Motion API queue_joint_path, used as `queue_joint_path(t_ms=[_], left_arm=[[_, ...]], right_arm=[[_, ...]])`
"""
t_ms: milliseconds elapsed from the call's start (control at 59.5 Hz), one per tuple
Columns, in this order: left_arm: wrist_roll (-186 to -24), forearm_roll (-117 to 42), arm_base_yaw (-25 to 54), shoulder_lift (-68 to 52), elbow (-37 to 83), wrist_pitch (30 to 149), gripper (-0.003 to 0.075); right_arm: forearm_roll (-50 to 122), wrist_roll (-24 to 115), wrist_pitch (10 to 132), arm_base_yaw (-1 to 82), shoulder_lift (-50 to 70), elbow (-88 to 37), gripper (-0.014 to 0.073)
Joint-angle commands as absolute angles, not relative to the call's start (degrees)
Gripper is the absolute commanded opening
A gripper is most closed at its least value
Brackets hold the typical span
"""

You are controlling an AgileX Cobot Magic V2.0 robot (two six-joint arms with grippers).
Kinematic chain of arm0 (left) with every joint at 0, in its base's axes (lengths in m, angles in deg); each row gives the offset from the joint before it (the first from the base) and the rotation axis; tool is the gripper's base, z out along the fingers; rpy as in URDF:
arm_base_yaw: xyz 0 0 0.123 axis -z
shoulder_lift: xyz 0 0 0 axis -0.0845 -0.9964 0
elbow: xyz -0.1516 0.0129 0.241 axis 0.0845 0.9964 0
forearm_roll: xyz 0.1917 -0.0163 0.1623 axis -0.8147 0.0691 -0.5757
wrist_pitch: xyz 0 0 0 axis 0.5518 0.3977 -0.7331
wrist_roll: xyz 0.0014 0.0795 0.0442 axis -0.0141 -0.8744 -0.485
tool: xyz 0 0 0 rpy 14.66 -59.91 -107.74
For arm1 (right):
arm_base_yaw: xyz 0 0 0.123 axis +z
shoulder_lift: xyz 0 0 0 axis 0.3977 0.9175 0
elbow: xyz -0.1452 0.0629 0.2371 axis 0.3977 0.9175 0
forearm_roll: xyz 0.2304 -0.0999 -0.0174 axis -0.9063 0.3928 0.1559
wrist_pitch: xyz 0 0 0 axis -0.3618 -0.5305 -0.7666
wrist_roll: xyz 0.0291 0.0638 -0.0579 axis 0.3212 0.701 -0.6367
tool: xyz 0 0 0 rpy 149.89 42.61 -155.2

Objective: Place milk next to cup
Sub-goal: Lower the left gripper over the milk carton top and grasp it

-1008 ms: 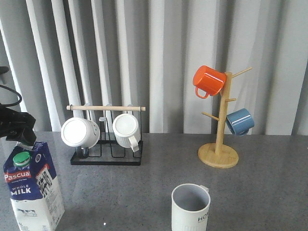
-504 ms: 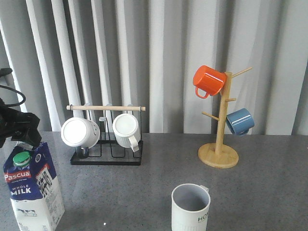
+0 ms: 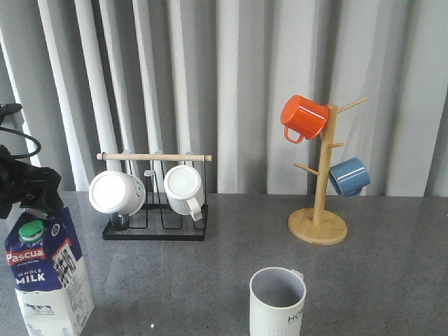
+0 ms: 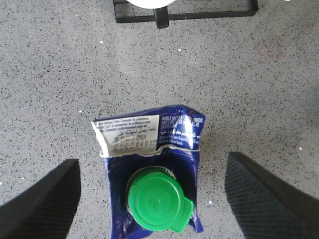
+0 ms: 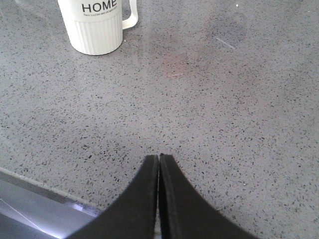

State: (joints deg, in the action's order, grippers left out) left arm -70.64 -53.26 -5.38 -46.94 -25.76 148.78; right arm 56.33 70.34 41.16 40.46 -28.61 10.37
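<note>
The milk (image 3: pixel 47 269) stands upright at the front left of the table, with its green cap and "WHOLE MILK" lettering showing. My left gripper (image 3: pixel 31 196) hovers just above and behind its top, open and empty. In the left wrist view the carton top (image 4: pixel 149 134) and green cap (image 4: pixel 157 201) lie between the wide-spread fingers (image 4: pixel 42 204) of the left gripper (image 4: pixel 153 158), not touching them. The cup (image 3: pixel 278 301), an off-white ribbed mug with a grey inside, stands at the front centre. It shows "HOME" in the right wrist view (image 5: pixel 97 25). My right gripper (image 5: pixel 159 158) is shut and empty over bare table.
A black rack (image 3: pixel 155 227) with a wooden bar holds two white mugs (image 3: pixel 115 192) at the back left. A wooden mug tree (image 3: pixel 318 224) at the back right carries an orange mug (image 3: pixel 303 117) and a blue mug (image 3: pixel 348 176). Grey curtains hang behind.
My left gripper has shifted slightly to the right and down over the carton top. The milk, the cup and the right gripper have not moved.
</note>
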Motion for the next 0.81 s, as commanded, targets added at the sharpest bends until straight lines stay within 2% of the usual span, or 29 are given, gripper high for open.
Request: queue_joint_path(t_ms=[0, 319, 437, 638, 789], left_arm=[[-70.62, -51.96, -5.32, -44.82, -25.86, 148.21, 0.0542], [-72.19, -52.18, -5.32, -44.82, -21.23, 148.21, 0.0479], [-72.51, -52.18, -5.32, -44.82, -21.23, 148.20, 0.0384], [-72.51, -52.23, -5.32, -44.82, -21.23, 147.83, 0.0132], [-72.58, -49.80, -5.32, -44.77, -22.14, 147.58, 0.0003]], right_arm=[[56.62, 70.17, 44.65, 40.45, -28.13, 8.86, -0.0007], [56.62, 70.17, 44.66, 40.45, -28.13, 8.86, -0.0007], [56.62, 70.17, 44.65, 40.45, -28.13, 8.86, -0.0006], [56.62, 70.17, 44.65, 40.45, -28.13, 8.86, -0.0006], [56.62, 70.17, 44.65, 40.45, -28.13, 8.86, -0.0006]])
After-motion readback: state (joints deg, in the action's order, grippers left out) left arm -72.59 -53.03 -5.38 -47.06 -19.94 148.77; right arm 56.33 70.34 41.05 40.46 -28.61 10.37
